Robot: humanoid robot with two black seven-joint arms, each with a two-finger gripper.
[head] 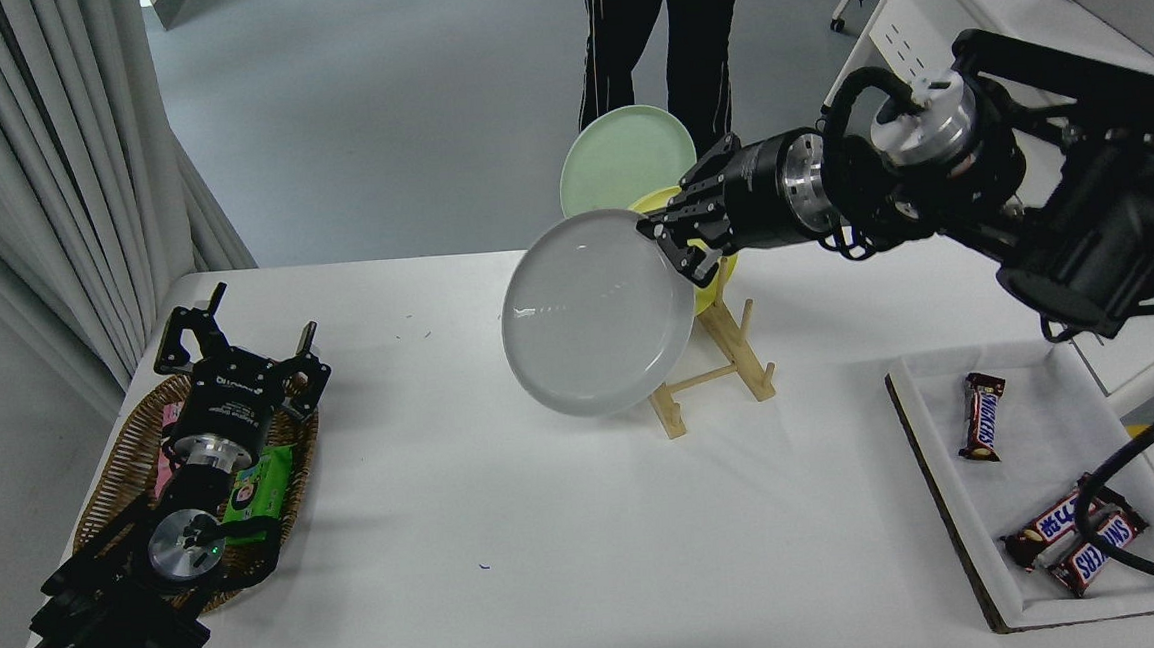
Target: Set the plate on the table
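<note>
The light grey plate [591,313] hangs in the air, tilted, above the white table [509,528], in front of and left of the wooden plate rack [715,361]. My right gripper [670,243] is shut on the plate's upper right rim and reaches in from the right. A yellow plate [710,281] and a pale green plate [622,156] stand in the rack behind it, the yellow one mostly hidden. My left gripper [238,350] is parked, open and empty, over a wicker basket at the lower left.
The wicker basket [120,462] with snack packs sits at the left edge. A white tray [1038,496] with chocolate bars lies at the right. A person's legs [659,28] stand beyond the far edge. A white perforated desk [930,32] is at the upper right.
</note>
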